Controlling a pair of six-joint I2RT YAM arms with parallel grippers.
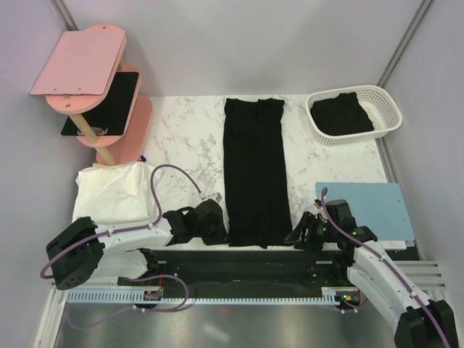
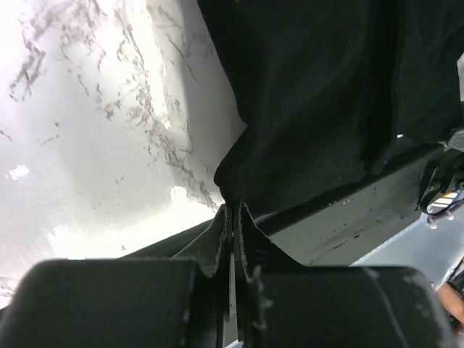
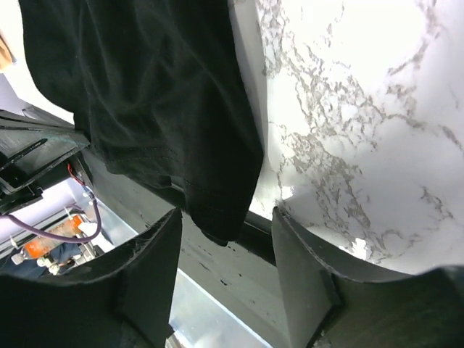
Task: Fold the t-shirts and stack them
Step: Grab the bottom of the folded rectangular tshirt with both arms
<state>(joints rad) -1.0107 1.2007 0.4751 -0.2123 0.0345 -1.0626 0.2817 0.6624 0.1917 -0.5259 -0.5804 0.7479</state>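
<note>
The black shirt [image 1: 254,170], folded into a long strip, lies down the middle of the bench [image 1: 181,138], its near hem reaching just past the near edge. The left tool [image 2: 232,214] is pinched closed on the hem's near-left corner, while the right tool [image 3: 225,228] stands wide open with the near-right corner between its fingers (not gripped). A white shirt [image 1: 112,192] lies at the left, and a basket [image 1: 388,119] at the far right holds dark cloth.
</note>
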